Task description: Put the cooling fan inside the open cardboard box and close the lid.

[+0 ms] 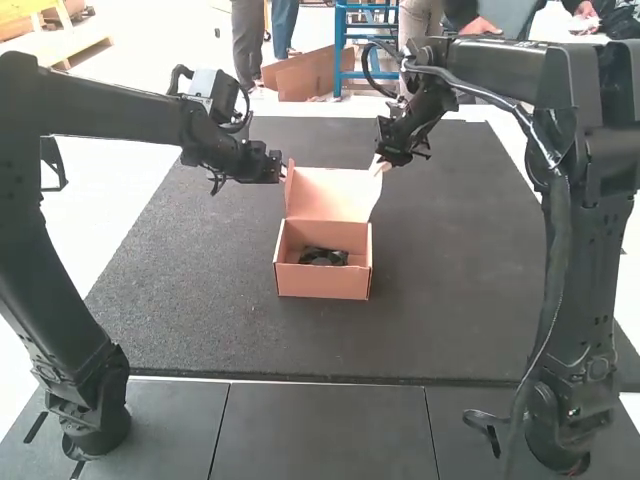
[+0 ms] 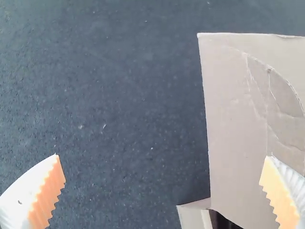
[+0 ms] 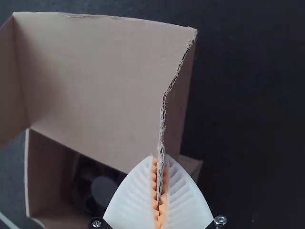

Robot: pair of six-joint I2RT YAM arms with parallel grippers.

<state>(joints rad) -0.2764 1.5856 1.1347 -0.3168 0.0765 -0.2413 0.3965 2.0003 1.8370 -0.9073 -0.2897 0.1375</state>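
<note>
I see the cooling fan [image 1: 323, 257] lying inside the cardboard box [image 1: 322, 282] on the dark mat [image 1: 180, 285]. Its lid [image 1: 333, 195] stands upright. My right gripper [image 3: 159, 164] pinches the lid's side flap, and my left gripper [image 1: 277, 168] hangs spread wide beside the lid's opposite edge.

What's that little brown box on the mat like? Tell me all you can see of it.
The cardboard box is small, of plain brown corrugated card, and sits on the dark mat between the arms. It is open: its lid stands upright from the back wall, side flaps angled forward. A black cooling fan lies inside. The right gripper pinches one flap's ragged edge; the open left gripper sits at the lid's other top corner.
</note>
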